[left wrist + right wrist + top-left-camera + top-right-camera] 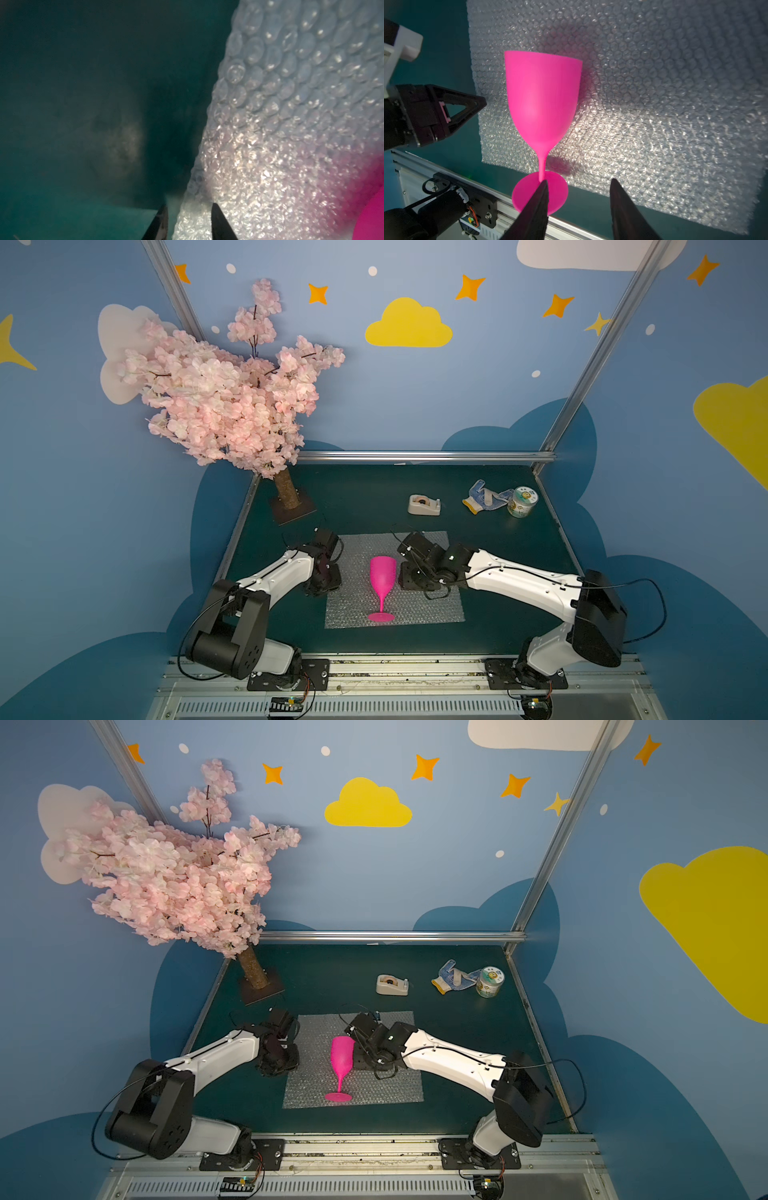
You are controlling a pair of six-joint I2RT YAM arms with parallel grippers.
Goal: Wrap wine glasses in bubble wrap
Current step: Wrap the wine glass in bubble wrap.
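While the left gripper straddles an edge of the bubble wrap with jaws narrowly parted, a slit of green table showing beside one finger, the right gripper hangs partly open and empty. One of its fingertips overlaps the foot of the hot-pink goblet in its wrist view. The goblet lies on its side mid-sheet, lower centre in both top views. A tape dispenser sits above it in the frame.

Looking down from high toward the back wall in both top views. Close over the same bubble wrap from each wrist.
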